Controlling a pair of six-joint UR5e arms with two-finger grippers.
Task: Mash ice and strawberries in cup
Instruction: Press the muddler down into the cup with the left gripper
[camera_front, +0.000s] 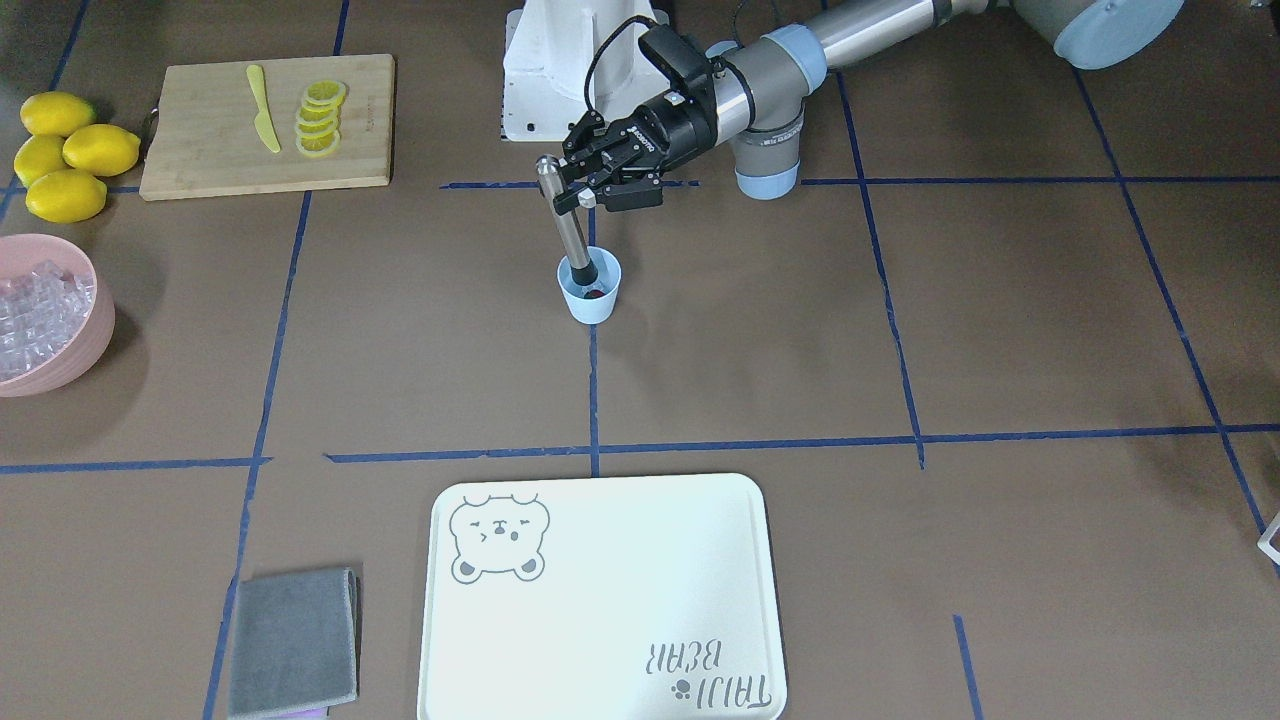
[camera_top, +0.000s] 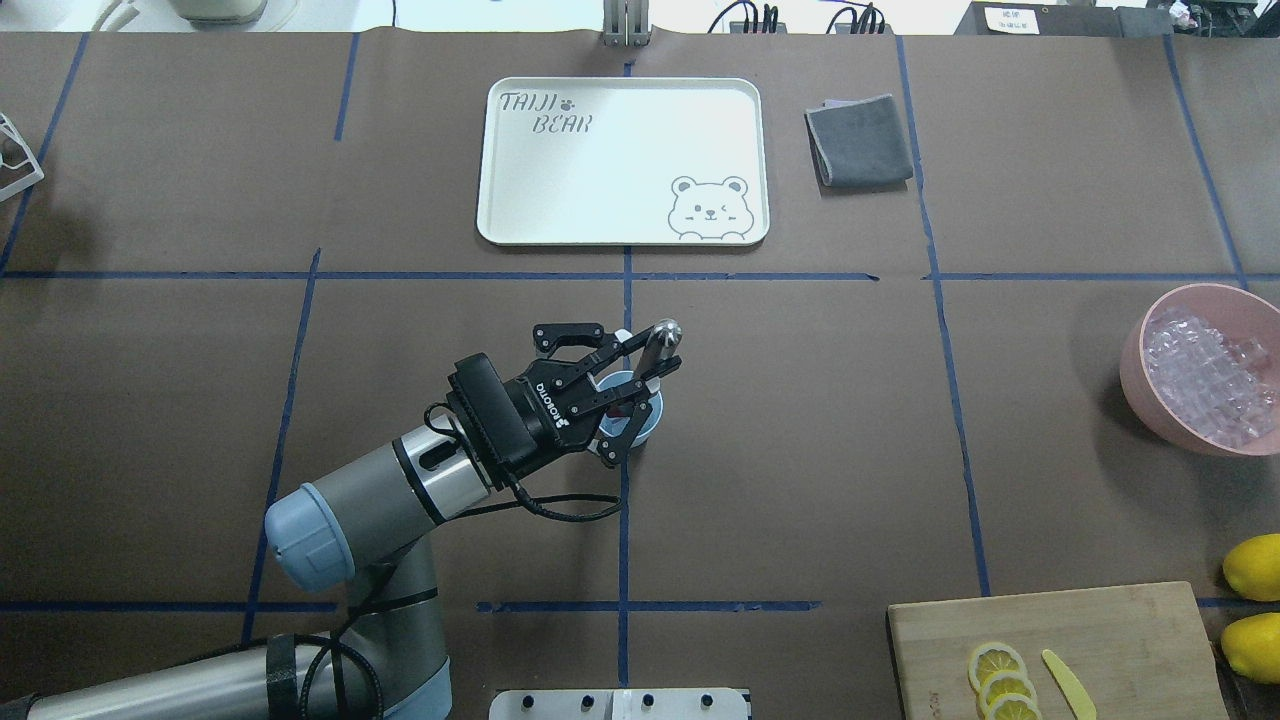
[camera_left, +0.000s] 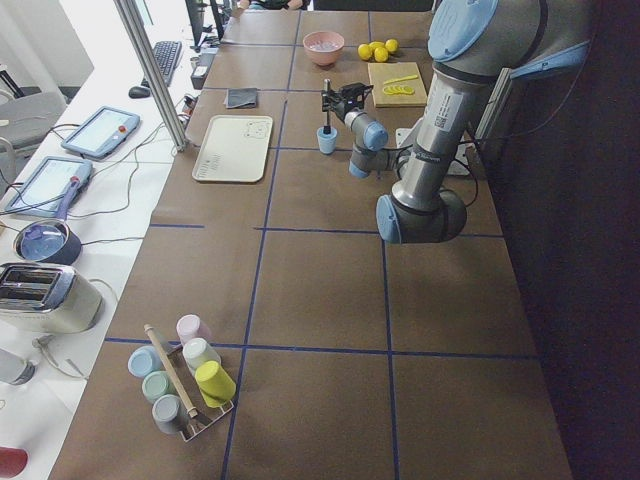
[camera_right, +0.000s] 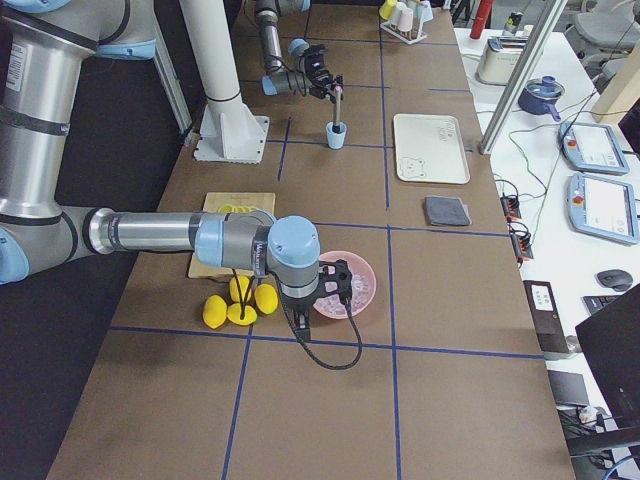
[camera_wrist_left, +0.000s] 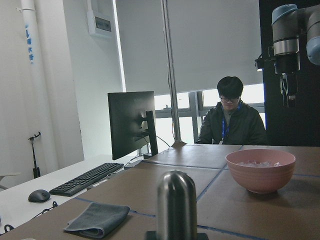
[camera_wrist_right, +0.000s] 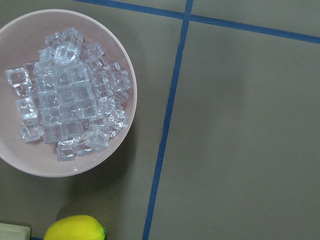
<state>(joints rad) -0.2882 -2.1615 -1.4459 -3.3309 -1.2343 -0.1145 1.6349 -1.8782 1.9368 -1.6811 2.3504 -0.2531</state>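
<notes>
The light-blue cup (camera_front: 590, 302) stands near the table's middle, also seen in the overhead view (camera_top: 653, 415). A metal muddler (camera_front: 568, 225) leans into it, and my left gripper (camera_front: 574, 196) is shut on the muddler's upper shaft. Something red, the strawberry (camera_front: 597, 293), shows inside the cup beside the muddler's black foot. No ice can be made out in the cup. Ice cubes (camera_wrist_right: 70, 100) fill a pink bowl (camera_wrist_right: 127, 75). My right gripper (camera_right: 343, 287) hangs above that bowl's edge; it is open.
A white tray (camera_top: 620, 235) and a grey cloth (camera_top: 860, 140) lie at the far side. A cutting board (camera_front: 200, 150) holds lemon slices (camera_front: 320, 118) and a yellow knife (camera_front: 262, 108), with whole lemons (camera_front: 70, 155) beside it. A person (camera_wrist_left: 231, 120) sits beyond the table.
</notes>
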